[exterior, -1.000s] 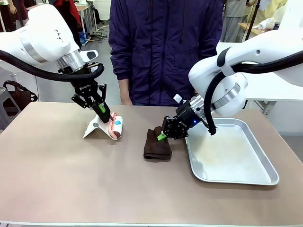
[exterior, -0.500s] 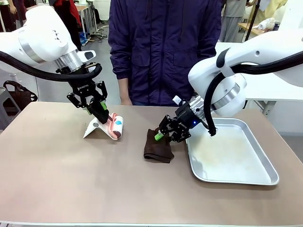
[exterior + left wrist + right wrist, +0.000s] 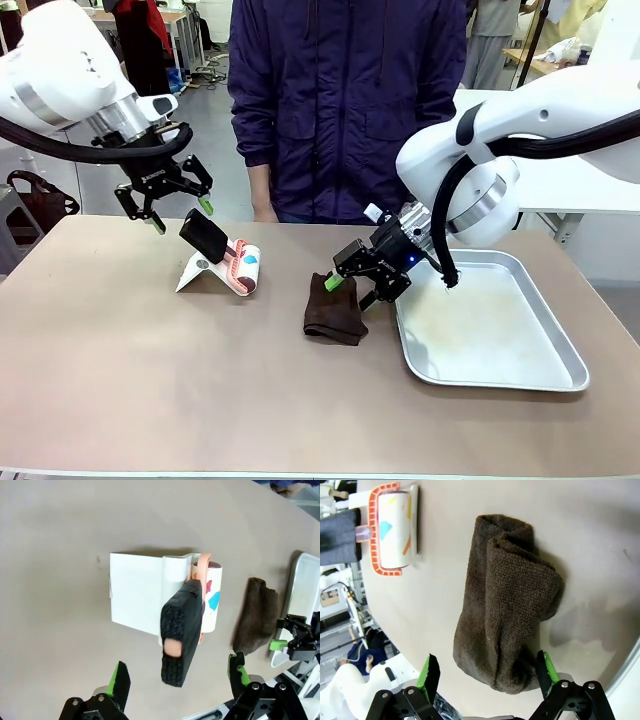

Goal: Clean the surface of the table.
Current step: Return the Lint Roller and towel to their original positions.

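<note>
Both tools spread, empty: left tool point(image 3: 176, 211) above the black-handled lint roller point(image 3: 232, 262), right tool point(image 3: 350, 287) over the soft brown folded cloth point(image 3: 334, 310) at counter point(image 3: 200, 380) centre, nine o'clock of the tray point(image 3: 500, 375). You hover over the limp cloth mid-fold.

The left arm comes in from the left side, wrist bent downward, and its left gripper point(image 3: 176, 211) hangs in the air with the green-padded fingers point(image 3: 120, 676) spread wide and nothing between them. The right arm curls in from the right, elbow high, forearm angled low toward the middle. Its right gripper point(image 3: 352, 288) sits low, jaws parted wide too, green fingertips point(image 3: 429, 676) apart and gripping nothing.
</note>
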